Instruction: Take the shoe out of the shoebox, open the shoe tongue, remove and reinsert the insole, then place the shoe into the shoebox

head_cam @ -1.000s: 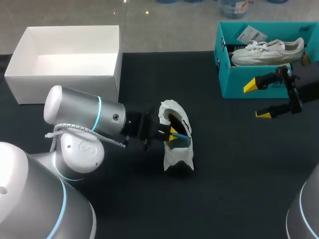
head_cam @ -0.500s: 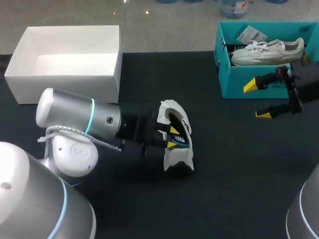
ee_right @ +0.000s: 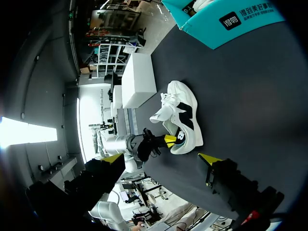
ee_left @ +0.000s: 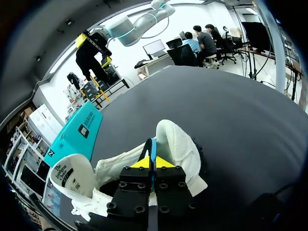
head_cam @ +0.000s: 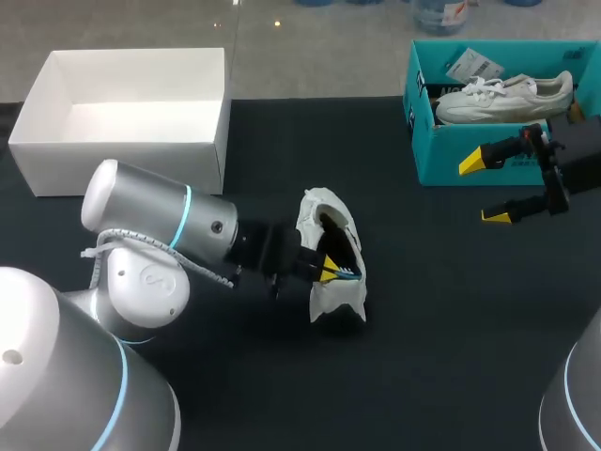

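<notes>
Plainly the coming move turns on the shoe (head_cam: 335, 254). It stands on its sole on the dark counter (head_cam: 441, 319), with its long axis running across the left arm's line of reach, and its mouth faces up. The left hand (head_cam: 327, 271) is right at that mouth, level with the shoe's middle, and its yellow tips are partly inside the opening. In the left wrist view the two fingers stand pressed together on a thin blue-edged strip that rises out of the shoe's interior. I take this strip to be the insole (ee_left: 153, 147), pinched from both sides. The white upper of the shoe spreads to either side of the hand, and the padded collar curves just ahead of the tips.

The right hand (head_cam: 485, 189) is well apart from the shoe, on the side away from the left arm. Its fingers are spread wide and hold nothing. It hangs just beside the teal box (head_cam: 470, 160), which contains a second sneaker (head_cam: 502, 96). The white shoebox (head_cam: 131, 164) stands beyond the shoe on the left arm's side, and nothing shows inside it.

The left arm is much the nearer, and it already has the grip. My judgement is that the insole would travel along the shoe's long axis, with the shoe itself unheld and liable to slide.
</notes>
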Controlling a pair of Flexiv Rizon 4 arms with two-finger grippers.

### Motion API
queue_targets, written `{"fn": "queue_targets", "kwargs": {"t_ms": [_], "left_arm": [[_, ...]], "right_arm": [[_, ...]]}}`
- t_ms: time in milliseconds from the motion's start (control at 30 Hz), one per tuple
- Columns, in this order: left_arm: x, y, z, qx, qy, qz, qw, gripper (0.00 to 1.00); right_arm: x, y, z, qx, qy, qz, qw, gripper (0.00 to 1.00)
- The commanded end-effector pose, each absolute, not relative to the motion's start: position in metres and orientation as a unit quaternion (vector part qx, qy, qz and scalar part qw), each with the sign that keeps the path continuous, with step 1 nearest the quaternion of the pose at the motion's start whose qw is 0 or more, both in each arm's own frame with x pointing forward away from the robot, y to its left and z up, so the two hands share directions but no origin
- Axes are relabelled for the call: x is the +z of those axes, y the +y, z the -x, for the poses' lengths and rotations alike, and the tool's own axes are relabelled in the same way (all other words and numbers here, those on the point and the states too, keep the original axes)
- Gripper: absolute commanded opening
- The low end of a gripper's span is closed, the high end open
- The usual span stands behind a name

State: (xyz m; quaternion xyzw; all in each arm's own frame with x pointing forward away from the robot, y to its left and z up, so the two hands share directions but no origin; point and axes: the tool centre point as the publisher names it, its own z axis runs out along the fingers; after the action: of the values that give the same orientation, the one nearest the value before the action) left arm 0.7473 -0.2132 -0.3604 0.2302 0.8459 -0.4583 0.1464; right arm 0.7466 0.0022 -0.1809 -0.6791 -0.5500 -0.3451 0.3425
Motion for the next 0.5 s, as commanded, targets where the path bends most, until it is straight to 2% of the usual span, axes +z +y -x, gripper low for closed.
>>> {"fn": "queue_targets", "kwargs": {"t_ms": [33, 67, 100, 133, 167, 267, 500], "left_arm": [[-0.358, -0.221, -0.751, -0.457, 0.847, -0.23, 0.146, 0.0], [-0.355, -0.22, -0.751, -0.458, 0.846, -0.23, 0.148, 0.0], [-0.351, -0.218, -0.751, -0.46, 0.844, -0.23, 0.153, 0.05], [-0.347, -0.215, -0.752, -0.461, 0.843, -0.23, 0.156, 0.36], [-0.344, -0.213, -0.753, -0.462, 0.842, -0.229, 0.158, 0.39], [-0.336, -0.207, -0.755, -0.462, 0.84, -0.231, 0.164, 0.44], [-0.339, -0.201, -0.754, -0.457, 0.844, -0.228, 0.165, 0.36]], "right_arm": [[-0.181, 0.003, -0.747, -0.344, -0.55, 0.68, 0.342, 1.0], [-0.181, 0.003, -0.747, -0.344, -0.55, 0.68, 0.342, 1.0], [-0.181, 0.003, -0.747, -0.344, -0.55, 0.68, 0.342, 1.0], [-0.181, 0.003, -0.747, -0.344, -0.55, 0.68, 0.342, 1.0], [-0.181, 0.003, -0.747, -0.344, -0.55, 0.68, 0.342, 1.0], [-0.181, 0.003, -0.747, -0.344, -0.55, 0.68, 0.342, 1.0], [-0.181, 0.003, -0.747, -0.344, -0.55, 0.68, 0.342, 1.0]]}}
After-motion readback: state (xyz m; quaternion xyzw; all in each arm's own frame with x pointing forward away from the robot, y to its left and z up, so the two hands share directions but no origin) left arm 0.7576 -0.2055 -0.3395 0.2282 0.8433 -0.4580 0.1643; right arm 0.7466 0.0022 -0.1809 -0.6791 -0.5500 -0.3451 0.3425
